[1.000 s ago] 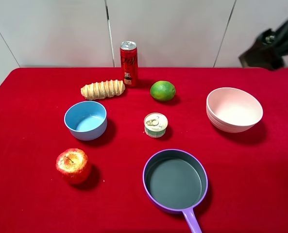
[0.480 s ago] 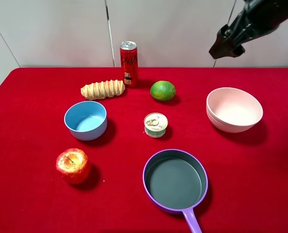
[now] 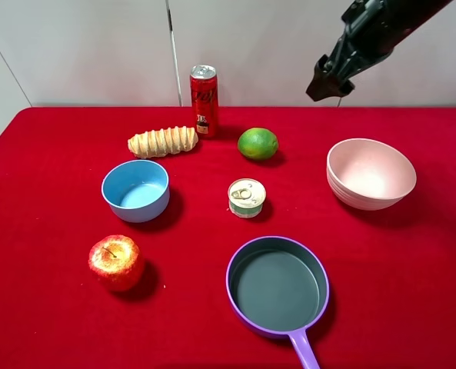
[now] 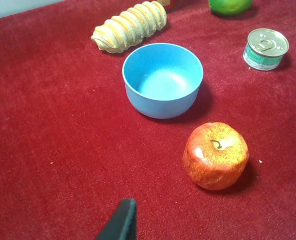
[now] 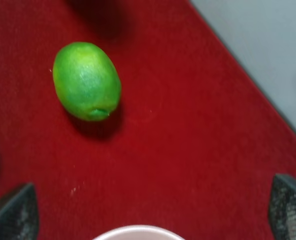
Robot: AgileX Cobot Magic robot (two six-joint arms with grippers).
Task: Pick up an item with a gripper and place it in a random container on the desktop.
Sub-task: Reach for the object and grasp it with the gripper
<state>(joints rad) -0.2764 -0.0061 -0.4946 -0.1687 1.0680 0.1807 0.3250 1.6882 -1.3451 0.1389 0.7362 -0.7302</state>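
Lime, one: my right gripper, the nearer, hangs high to its right, jaws wide and empty, lime's long axis roughly across their closing line.

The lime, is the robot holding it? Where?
No, nothing is held. The right end effector is open in the air, and the lime lies untouched on the red cloth.

The right arm slopes downward with the right gripper high in the air, jaws spread wide so both fingertips stand far apart, while of the left gripper only one dark tip shows.
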